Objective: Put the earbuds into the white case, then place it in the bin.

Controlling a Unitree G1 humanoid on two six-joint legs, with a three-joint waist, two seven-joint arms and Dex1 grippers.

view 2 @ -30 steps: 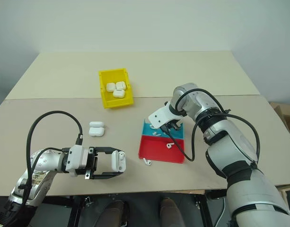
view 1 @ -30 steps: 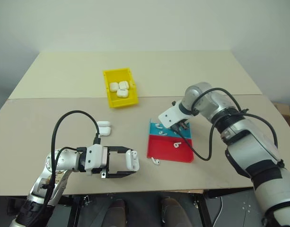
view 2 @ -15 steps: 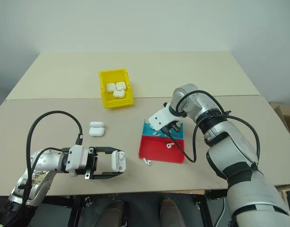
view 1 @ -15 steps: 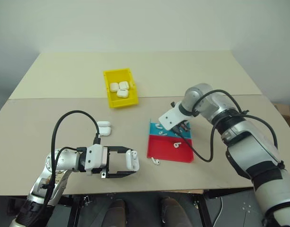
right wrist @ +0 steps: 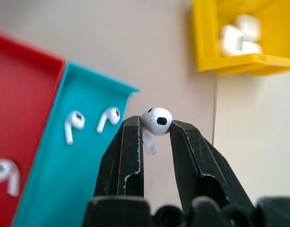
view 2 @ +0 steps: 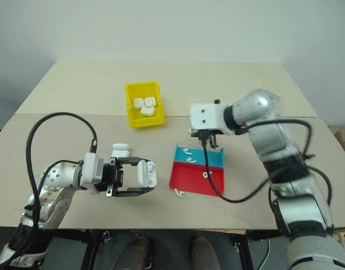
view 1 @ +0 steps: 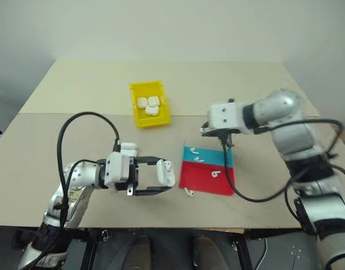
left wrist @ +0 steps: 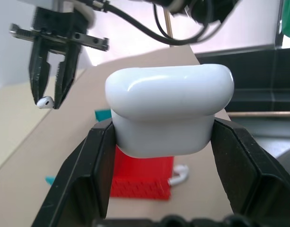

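**A:** Right wrist view first: what have you got?

**B:** My right jaws [right wrist: 153, 130] are clamped on one of the earbuds [right wrist: 155, 121], lifted clear above the teal half of the tray [view 1: 211, 177]. My left jaws [view 1: 161, 175] are clamped on the white case [view 1: 165, 173], held above the counter [view 1: 76, 90] near its front edge, just left of the tray.

**A:** Is the case ready to take it?

**B:** From the left wrist view I cannot tell whether the lid is up; I see only its rounded white body between my fingers [left wrist: 100, 165].

**A:** How much is done, then?

**B:** I judge this round is past its early part. The pick is made; the earbud is not yet in the case. Three closed-looking cases [view 1: 149, 104] already lie in the bin [view 1: 137, 115], which stands further back, left of the counter's middle.

**A:** And what's left?

**B:** Seating this earbud, shutting the lid, carrying the case to the bin. Three more earbuds lie in the tray, one rests on the counter by the tray's front-left corner, and a spare case [view 1: 129, 147] sits just behind my left wrist.
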